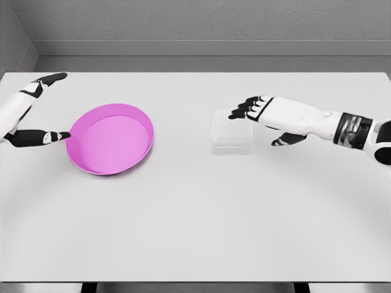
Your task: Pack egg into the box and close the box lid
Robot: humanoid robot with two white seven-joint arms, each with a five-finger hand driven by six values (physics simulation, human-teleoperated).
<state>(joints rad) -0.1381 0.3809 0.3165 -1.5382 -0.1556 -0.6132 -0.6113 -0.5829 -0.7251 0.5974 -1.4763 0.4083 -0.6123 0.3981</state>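
A clear plastic box (231, 133) sits right of the table's middle with its lid down. I cannot see an egg; the box's inside is too faint to read. My right hand (259, 119) hovers at the box's upper right corner, fingers spread over the lid edge, thumb low to the right, holding nothing. A magenta shallow bowl (111, 138) lies at the left, empty. My left hand (43, 110) is at the bowl's left, thumb tip touching its rim, fingers raised and apart.
The white table (195, 226) spans the whole view, with its front edge at the bottom and a grey wall behind it.
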